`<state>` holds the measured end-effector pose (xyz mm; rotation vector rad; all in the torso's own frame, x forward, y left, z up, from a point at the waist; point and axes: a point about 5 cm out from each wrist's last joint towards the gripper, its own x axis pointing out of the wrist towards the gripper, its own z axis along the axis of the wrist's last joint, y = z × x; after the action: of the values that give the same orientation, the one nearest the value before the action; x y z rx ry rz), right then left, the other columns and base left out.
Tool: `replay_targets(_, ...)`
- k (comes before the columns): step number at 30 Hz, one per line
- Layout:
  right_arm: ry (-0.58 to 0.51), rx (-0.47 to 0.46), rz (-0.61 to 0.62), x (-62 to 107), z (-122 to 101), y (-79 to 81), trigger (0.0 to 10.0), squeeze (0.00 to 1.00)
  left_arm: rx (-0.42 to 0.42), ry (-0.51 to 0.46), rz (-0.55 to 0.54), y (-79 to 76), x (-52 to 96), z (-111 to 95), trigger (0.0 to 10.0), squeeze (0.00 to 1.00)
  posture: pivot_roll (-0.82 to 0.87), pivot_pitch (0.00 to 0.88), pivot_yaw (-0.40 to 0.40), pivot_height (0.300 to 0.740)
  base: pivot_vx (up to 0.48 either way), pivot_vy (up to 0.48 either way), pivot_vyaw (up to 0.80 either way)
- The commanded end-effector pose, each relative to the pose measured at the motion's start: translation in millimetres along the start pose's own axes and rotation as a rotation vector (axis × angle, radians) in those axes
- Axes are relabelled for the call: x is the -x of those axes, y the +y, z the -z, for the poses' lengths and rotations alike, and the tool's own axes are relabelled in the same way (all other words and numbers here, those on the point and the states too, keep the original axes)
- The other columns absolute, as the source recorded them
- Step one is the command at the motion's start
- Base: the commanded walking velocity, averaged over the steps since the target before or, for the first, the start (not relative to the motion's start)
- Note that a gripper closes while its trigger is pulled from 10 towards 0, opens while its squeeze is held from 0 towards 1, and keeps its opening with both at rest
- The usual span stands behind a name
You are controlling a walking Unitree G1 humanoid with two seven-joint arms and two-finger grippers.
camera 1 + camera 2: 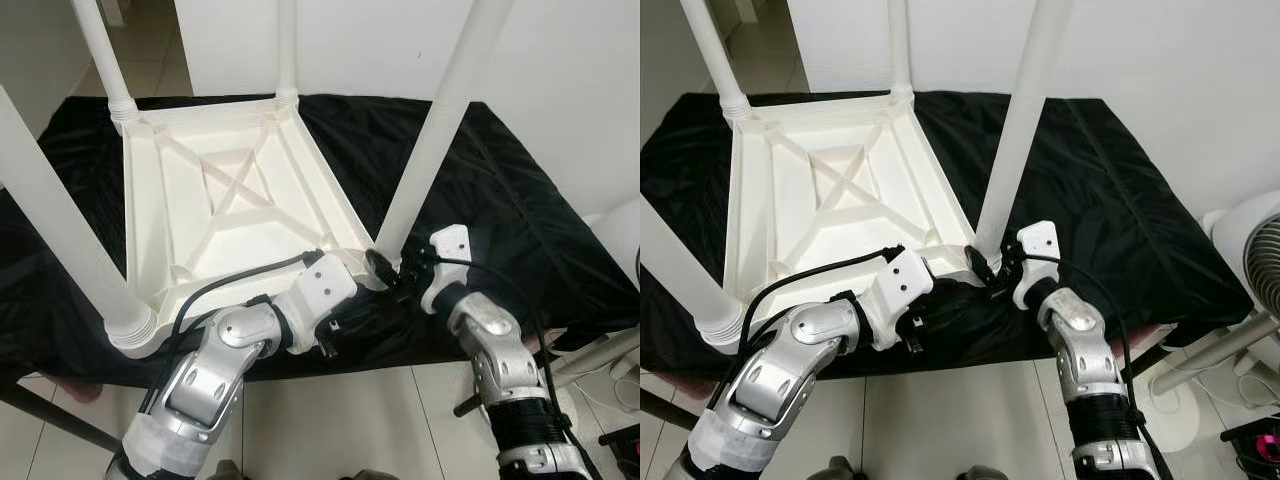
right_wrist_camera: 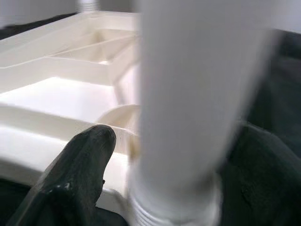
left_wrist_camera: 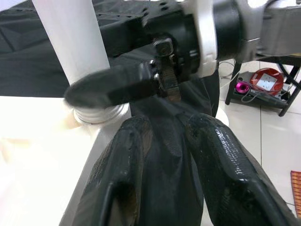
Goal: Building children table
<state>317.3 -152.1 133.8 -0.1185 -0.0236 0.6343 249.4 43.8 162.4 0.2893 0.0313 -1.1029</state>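
While the right gripper (image 1: 992, 268) jaws are open around the leg (image 1: 1015, 140) at lower centre and the left gripper's (image 3: 164, 155) are narrowly parted and empty, the leg's screw joint could be cross-threaded if tilted.

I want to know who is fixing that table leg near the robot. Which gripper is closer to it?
Right. The right gripper has its fingers around the base of the near right table leg. The left gripper sits just beside it, over the black cloth, not touching the leg.
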Motion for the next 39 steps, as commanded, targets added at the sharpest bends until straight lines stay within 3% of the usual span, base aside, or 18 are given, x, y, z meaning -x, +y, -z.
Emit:
replay_targets(1,0.008,0.01,-0.051,-3.2,3,1.3,10.0,0.0,-0.003,0.006,-0.06,5.0,-0.5,1,10.0,0.0,-0.08,0.0,-0.009,0.74,0.0,0.0,0.0)
replay_targets(2,0.024,0.018,-0.084,-7.6,4,0.5,10.0,0.0,-0.004,0.006,-0.061,5.9,-0.6,1,10.0,0.0,-0.08,0.0,-0.006,0.74,0.0,0.0,0.0)
replay_targets(3,0.036,0.034,-0.099,-11.6,5,-1.1,9.0,0.0,-0.006,0.007,-0.061,6.8,-0.7,1,10.0,0.0,-0.07,0.0,-0.004,0.74,0.0,0.0,0.0)
replay_targets(4,0.046,0.041,-0.112,-14.4,5,-2.7,6.4,0.0,-0.007,0.007,-0.062,7.4,-0.6,0,10.0,0.0,-0.07,0.0,-0.004,0.74,0.0,0.0,0.0)
replay_targets(5,0.046,0.041,-0.112,-14.4,5,-2.7,6.4,0.0,-0.007,0.007,-0.062,7.4,-0.6,0,10.0,0.0,-0.07,0.0,-0.004,0.74,0.0,0.0,0.0)
replay_targets(6,0.062,0.051,-0.121,-16.5,7,-4.9,3.4,0.0,-0.009,0.007,-0.063,8.1,0.0,0,10.0,0.0,-0.07,0.0,-0.005,0.74,0.0,0.0,0.0)
replay_targets(7,0.062,0.051,-0.121,-16.5,7,-4.9,3.4,0.0,-0.009,0.007,-0.063,8.1,0.0,0,10.0,0.0,-0.07,0.0,-0.005,0.74,0.0,0.0,0.0)
replay_targets(8,0.08,0.059,-0.126,-17.8,8,-9.4,1.2,0.0,-0.012,0.009,-0.07,9.7,1.5,0,10.0,0.0,-0.06,0.0,-0.009,0.74,0.0,0.0,0.0)
replay_targets(9,0.08,0.059,-0.126,-17.8,8,-9.4,1.2,0.0,-0.012,0.009,-0.07,9.7,1.5,0,10.0,0.0,-0.06,0.0,-0.009,0.74,0.0,0.0,0.0)
replay_targets(10,0.09,0.06,-0.122,-16.9,10,-12.6,0.0,0.0,-0.013,0.012,-0.078,11.1,2.5,0,10.0,0.0,-0.06,0.004,-0.012,0.74,0.0,0.0,0.0)
replay_targets(21,0.103,0.026,-0.143,-8.8,21,-17.3,0.0,0.0,-0.003,0.016,-0.087,10.3,3.9,1,10.0,0.0,-0.06,0.018,-0.01,0.74,0.0,0.0,0.0)
replay_targets(22,0.093,0.007,-0.13,-9.0,21,-15.6,10.0,0.0,-0.003,0.018,-0.085,9.8,3.9,1,10.0,0.0,-0.06,0.02,-0.005,0.74,0.0,0.0,0.0)
replay_targets(27,0.072,-0.044,-0.075,-12.2,19,-9.7,10.0,0.0,-0.004,0.02,-0.078,9.5,3.5,2,10.0,0.0,-0.07,0.025,0.0,0.74,0.0,0.0,0.0)
replay_targets(33,0.086,-0.13,0.172,-27.3,17,6.9,10.0,0.0,-0.01,0.024,-0.068,9.2,1.8,2,10.0,0.0,-0.07,0.026,0.003,0.74,0.0,0.0,0.0)
replay_targets(39,0.098,-0.198,0.277,-31.7,17,18.7,10.0,0.0,-0.01,0.025,-0.064,7.3,0.8,3,10.0,0.0,-0.08,0.021,-0.004,0.74,0.0,0.0,0.0)
